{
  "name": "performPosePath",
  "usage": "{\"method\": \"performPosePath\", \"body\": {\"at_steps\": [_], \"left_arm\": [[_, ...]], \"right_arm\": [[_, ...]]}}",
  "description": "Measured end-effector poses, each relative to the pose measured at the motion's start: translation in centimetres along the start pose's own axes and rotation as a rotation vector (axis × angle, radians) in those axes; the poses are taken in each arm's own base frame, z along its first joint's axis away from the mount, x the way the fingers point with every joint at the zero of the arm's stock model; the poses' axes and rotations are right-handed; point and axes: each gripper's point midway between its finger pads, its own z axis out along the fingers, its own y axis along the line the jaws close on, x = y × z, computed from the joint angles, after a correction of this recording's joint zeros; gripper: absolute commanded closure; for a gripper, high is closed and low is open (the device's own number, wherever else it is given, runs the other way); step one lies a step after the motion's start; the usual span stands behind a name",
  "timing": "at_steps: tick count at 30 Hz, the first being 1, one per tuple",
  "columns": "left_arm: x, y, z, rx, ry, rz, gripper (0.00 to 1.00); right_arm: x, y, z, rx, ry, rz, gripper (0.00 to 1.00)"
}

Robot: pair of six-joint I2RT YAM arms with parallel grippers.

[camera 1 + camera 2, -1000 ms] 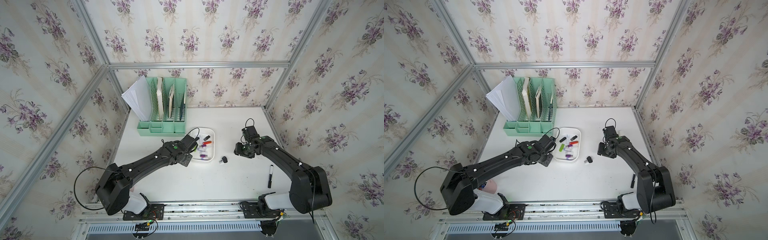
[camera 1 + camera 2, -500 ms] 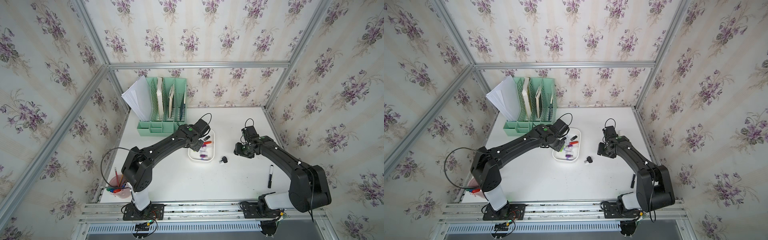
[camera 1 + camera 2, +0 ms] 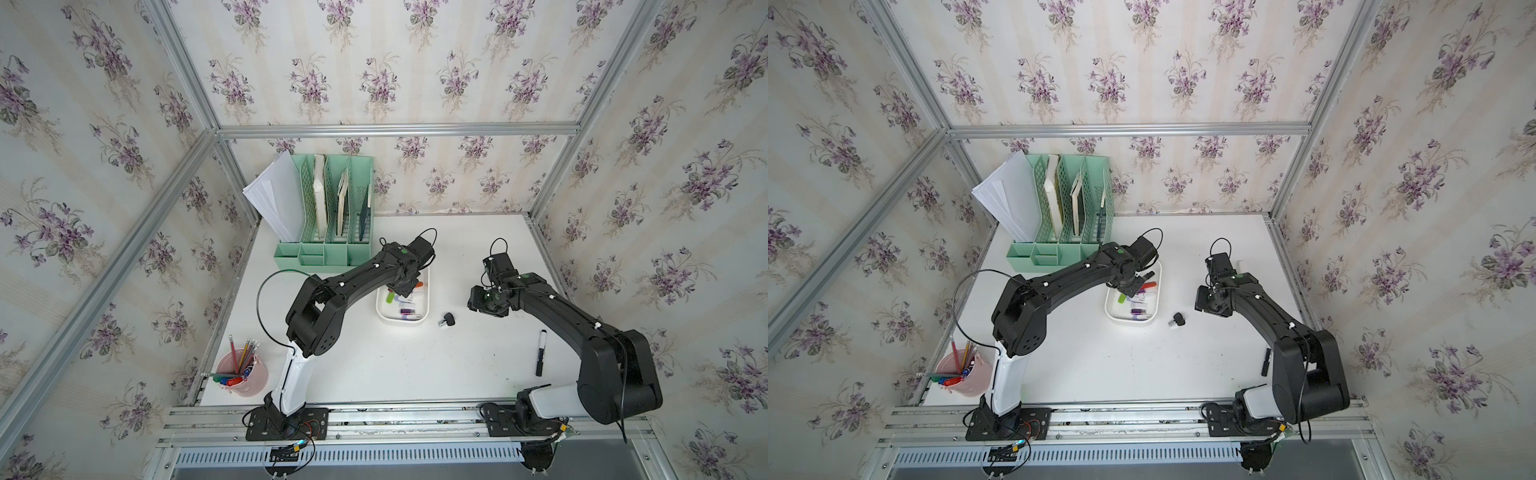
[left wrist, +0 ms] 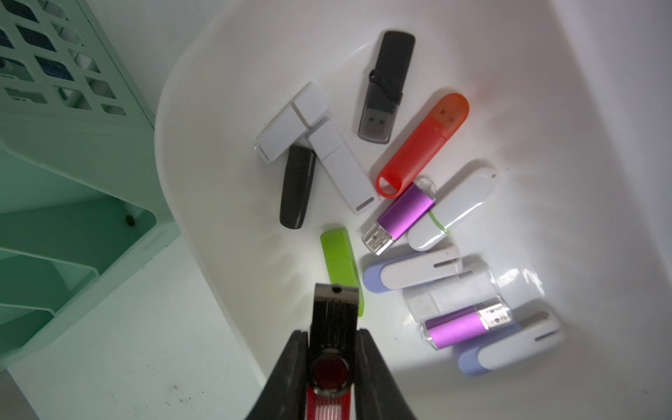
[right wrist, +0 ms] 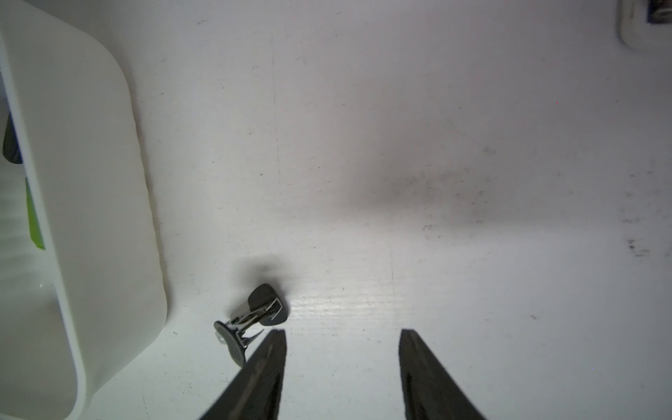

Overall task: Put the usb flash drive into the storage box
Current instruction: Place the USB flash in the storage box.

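My left gripper (image 4: 332, 332) is shut on a black-and-red swivel usb flash drive (image 4: 336, 309). It hangs just above the left part of the storage box (image 4: 171, 109), over a green drive. In both top views the left gripper (image 3: 405, 286) (image 3: 1128, 286) sits over the far part of the white storage box (image 3: 422, 318) (image 3: 1113, 316). Several other drives lie inside the box: white, black, red, purple, lilac. My right gripper (image 5: 342, 332) (image 3: 478, 301) stands open over bare table to the right of the box, holding nothing.
A black binder clip (image 5: 251, 320) (image 3: 448, 319) lies on the table between the box and the right gripper, close to one finger. A black marker (image 3: 541, 353) lies at the front right. The mint-green file organizer (image 3: 328, 232) stands at the back left, and a pink pen cup (image 3: 245, 374) at the front left.
The left arm has swung from the box's left side to over the box, its elbow lifting, with the drive still held. The right arm has not moved.
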Motion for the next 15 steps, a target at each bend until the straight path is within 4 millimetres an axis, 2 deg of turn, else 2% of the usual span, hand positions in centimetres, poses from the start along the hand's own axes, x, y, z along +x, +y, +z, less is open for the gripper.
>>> {"method": "performPosePath", "body": {"at_steps": [3, 15], "left_arm": [[-0.1, 0.4, 0.8, -0.041, 0.018, 0.014, 0.73], [1.8, 1.0, 3.4, -0.114, 0.103, 0.035, 0.73]], "right_arm": [[0.0, -0.1, 0.1, 0.001, 0.002, 0.001, 0.45], [0.1, -0.2, 0.2, 0.003, 0.006, 0.000, 0.45]]}}
